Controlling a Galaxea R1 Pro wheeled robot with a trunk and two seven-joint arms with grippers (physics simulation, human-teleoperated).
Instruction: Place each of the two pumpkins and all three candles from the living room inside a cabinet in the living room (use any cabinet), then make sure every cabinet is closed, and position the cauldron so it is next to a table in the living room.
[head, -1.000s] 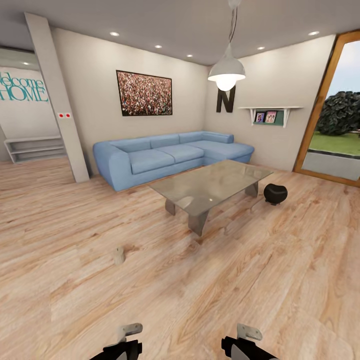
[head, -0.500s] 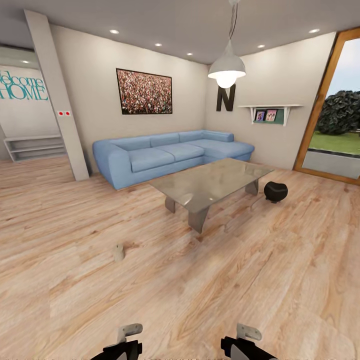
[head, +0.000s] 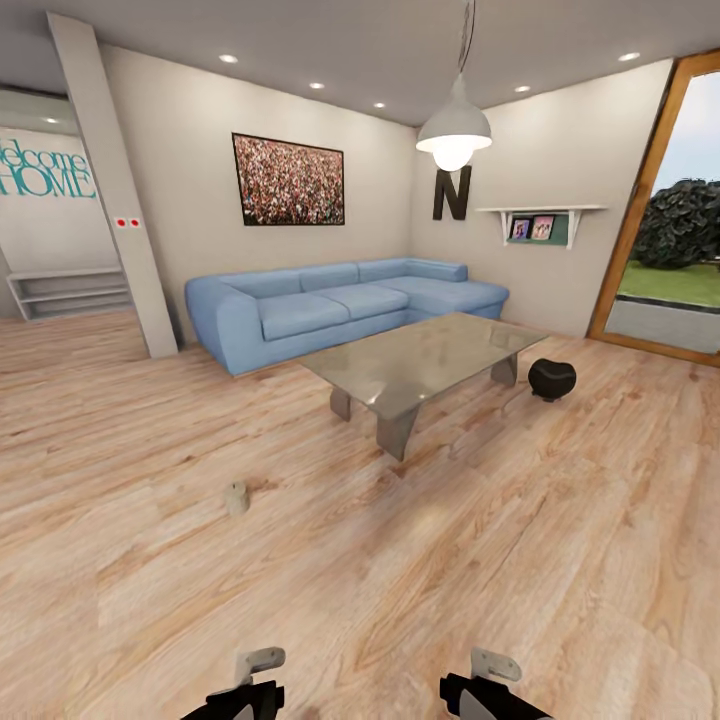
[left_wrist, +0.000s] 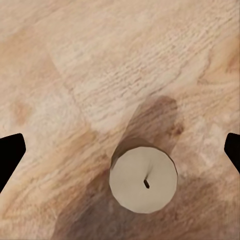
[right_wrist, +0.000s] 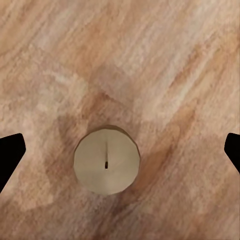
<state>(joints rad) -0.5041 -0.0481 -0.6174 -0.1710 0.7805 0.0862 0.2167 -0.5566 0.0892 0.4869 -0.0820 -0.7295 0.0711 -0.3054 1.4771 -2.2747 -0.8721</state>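
My left pincer (left_wrist: 120, 150) and right pincer (right_wrist: 120, 150) each hang wide open, holding nothing, above an upright candle (left_wrist: 143, 179) and another candle (right_wrist: 106, 160) on the plank floor (head: 420, 560). A third candle (head: 236, 497) stands ahead; the cauldron (head: 551, 379) sits beside the glass table (head: 420, 357).

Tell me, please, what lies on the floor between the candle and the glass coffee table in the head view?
Nothing: in the head view, bare wood floor lies between the candle and the glass coffee table.
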